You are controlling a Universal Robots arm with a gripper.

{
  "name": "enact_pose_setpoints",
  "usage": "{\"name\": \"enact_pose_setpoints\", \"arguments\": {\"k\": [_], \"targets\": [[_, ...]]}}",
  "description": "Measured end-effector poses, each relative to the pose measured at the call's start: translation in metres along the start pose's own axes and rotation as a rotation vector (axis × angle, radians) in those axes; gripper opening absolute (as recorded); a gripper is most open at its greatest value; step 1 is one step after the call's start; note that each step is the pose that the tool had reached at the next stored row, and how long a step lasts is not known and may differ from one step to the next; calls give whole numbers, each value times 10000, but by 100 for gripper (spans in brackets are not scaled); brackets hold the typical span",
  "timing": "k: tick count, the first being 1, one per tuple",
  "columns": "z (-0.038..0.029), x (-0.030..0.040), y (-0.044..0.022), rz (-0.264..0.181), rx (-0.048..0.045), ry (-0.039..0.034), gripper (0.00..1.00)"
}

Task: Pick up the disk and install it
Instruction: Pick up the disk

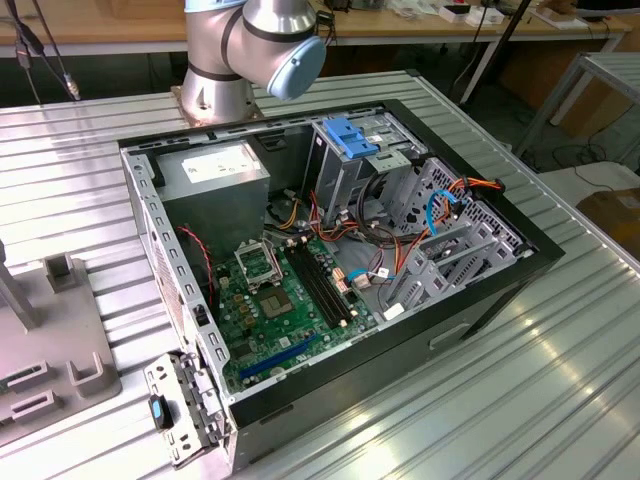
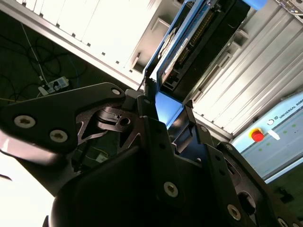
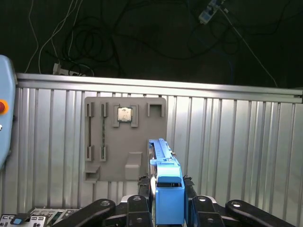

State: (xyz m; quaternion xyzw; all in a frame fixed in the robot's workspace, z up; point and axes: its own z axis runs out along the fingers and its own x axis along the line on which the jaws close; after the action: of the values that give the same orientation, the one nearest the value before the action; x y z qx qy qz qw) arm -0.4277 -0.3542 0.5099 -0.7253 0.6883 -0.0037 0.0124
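Jaws: closed on the disk, one finger (image 3: 143, 188) pressed to each flat side.
Gripper: in both wrist views the gripper (image 3: 166, 185) (image 2: 168, 108) is up in the air above the ribbed metal table (image 3: 232, 127), clear of it.
Disk: the disk (image 3: 161, 152) (image 2: 188, 43) stands on edge between the fingers. In the first wrist view a blue rail faces the camera. In the second wrist view its dark underside and a blue rail along the edge show.
Fixture plate: in the first wrist view a grey fixture plate (image 3: 106, 156) lies flat on the table beyond the disk, with a small square chip (image 3: 124, 114) in one recess. It also sits at the exterior view's left (image 1: 60, 365).
Computer case: an open black computer case (image 1: 500, 290) lies on its side in the middle of the exterior view.
Inside the case: green motherboard (image 1: 280, 300) in the lower middle, grey power supply (image 1: 215, 168) toward the upper left, metal drive cage with a blue latch (image 1: 351, 136) in the upper middle.
Arm: the arm's base (image 1: 245, 50) stands at the top of the exterior view, behind the case.
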Motion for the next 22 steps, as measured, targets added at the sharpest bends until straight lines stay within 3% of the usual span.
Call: {"name": "enact_pose_setpoints", "arguments": {"k": [5, 22], "targets": [[1, 3, -71, 0, -1, 0, 36], [2, 4, -94, 1, -1, 1, 36]]}}
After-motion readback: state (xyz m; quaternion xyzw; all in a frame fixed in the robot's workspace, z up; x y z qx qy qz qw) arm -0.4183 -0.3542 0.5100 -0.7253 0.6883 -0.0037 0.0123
